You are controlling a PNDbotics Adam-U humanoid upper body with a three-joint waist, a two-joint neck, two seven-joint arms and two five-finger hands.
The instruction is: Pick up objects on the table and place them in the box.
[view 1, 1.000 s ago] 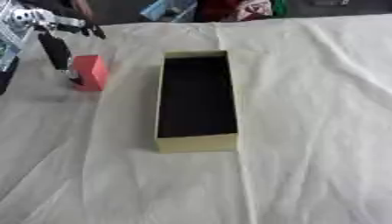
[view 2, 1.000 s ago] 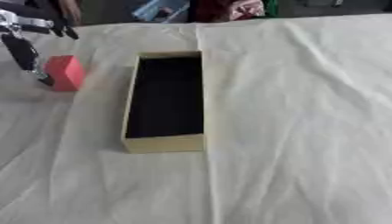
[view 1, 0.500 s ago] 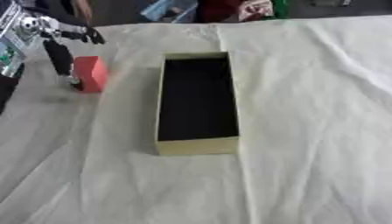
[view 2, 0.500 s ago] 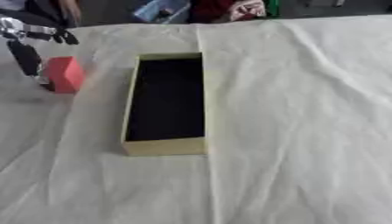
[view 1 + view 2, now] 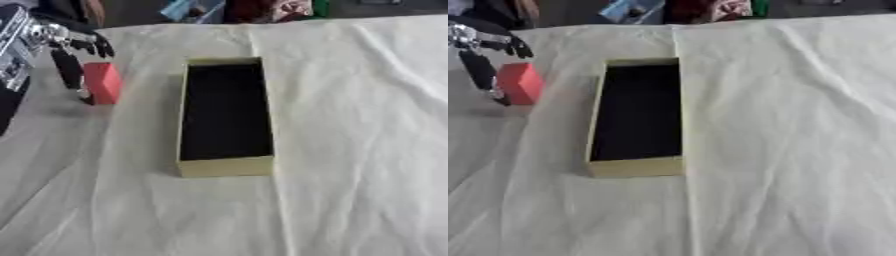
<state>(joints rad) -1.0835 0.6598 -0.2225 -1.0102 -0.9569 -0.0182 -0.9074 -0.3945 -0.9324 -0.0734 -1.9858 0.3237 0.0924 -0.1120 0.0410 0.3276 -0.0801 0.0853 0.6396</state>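
A red block (image 5: pixel 102 82) lies on the cloth at the far left, a short way left of the box. The tan box (image 5: pixel 225 166) is long and open, dark inside, with nothing in it that I can see. My left hand (image 5: pixel 54 37) reaches in from the upper left corner and is open. One long black finger (image 5: pixel 68 72) runs down along the block's left side. Its other fingers (image 5: pixel 94 46) spread just above the block's far end. My right hand shows in neither view.
A wrinkled cream cloth (image 5: pixel 350 150) covers the table. Blue, red and green things (image 5: pixel 249 7) lie along the far edge. My left arm's dark casing (image 5: pixel 10 75) fills the left edge.
The spread fingers of my left hand have dropped slightly toward the block's far end. Block and box have stayed where they were.
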